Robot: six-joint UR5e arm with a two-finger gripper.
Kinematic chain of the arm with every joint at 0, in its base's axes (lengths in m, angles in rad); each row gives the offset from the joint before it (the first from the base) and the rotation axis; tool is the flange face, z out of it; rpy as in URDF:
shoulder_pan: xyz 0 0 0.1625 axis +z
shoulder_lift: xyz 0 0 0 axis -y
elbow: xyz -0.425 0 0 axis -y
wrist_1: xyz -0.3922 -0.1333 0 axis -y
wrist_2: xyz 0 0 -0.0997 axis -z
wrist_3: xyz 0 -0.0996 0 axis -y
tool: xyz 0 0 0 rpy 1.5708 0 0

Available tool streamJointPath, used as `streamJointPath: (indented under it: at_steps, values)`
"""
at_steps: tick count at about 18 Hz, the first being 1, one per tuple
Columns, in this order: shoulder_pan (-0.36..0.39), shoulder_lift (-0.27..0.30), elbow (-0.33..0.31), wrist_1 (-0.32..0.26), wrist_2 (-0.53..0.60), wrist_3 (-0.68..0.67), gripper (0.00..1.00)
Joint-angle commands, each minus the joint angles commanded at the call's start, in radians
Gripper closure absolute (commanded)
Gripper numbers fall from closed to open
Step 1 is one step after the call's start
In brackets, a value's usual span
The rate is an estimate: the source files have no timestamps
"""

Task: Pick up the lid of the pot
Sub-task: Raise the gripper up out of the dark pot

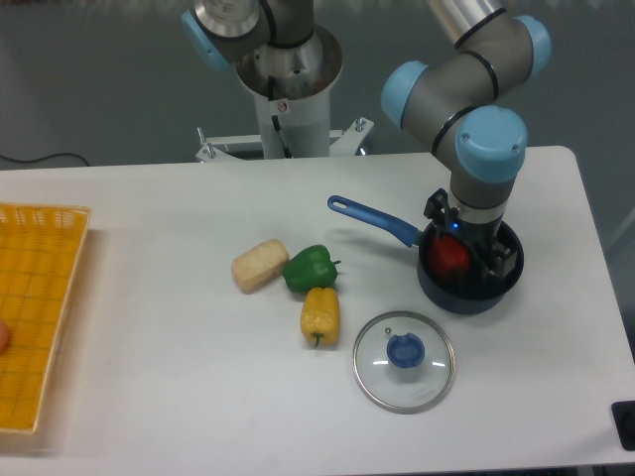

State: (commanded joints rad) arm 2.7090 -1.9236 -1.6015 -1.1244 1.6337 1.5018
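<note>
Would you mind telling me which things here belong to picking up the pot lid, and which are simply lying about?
For the job:
gripper
clear lid

Lying about:
black pan with blue handle
red item inside it
green pepper
yellow toy vegetable
tan object
orange tray

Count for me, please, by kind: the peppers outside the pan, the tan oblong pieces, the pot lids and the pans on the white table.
Peppers: 2 (green pepper, yellow pepper)
Tan oblong piece: 1
Pot lid: 1
Pan: 1
Total: 5
</note>
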Motion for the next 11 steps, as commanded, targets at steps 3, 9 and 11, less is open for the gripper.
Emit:
streamJointPath:
  at_steps: [3,9,11]
  values:
    - [0.002,0.014,-0.006,0.000,-0.003,0.000,0.00]
    - [-0.018,0.040,-0.008,0.000,-0.001,-0.008,0.00]
    - [-0.018,0.054,-0.015,-0.002,0.000,-0.011,0.00]
